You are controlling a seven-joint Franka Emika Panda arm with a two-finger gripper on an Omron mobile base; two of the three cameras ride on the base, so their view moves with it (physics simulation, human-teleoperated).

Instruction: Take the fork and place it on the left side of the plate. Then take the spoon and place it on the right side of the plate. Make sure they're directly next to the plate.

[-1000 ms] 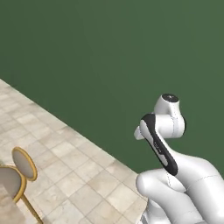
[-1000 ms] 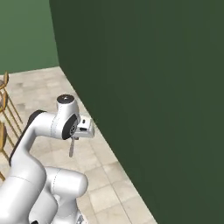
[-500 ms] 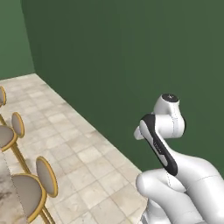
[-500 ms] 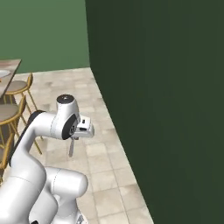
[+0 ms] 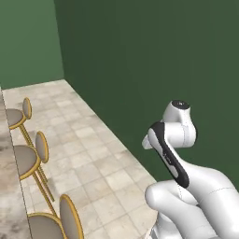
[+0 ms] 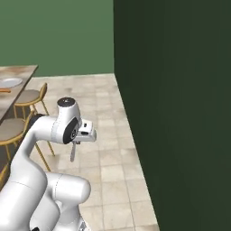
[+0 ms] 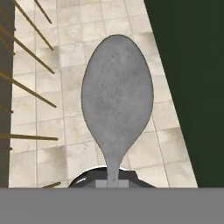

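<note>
Spoon [image 7: 117, 100] is pinched by its handle in the closed gripper [image 6: 73, 143], bowl hanging straight down below the fingers over the tiled floor [image 6: 108, 149]. Plate [image 6: 10, 82] sits on the counter [image 6: 18, 74], well off to the gripper's far side, orange fork [image 6: 4, 90] just beside it. I'd keep the pinch firm on the carry, lower the spoon flat, and release directly against the plate's right rim.

I can't read any text, label or number anywhere; at this resolution small print might escape me.
</note>
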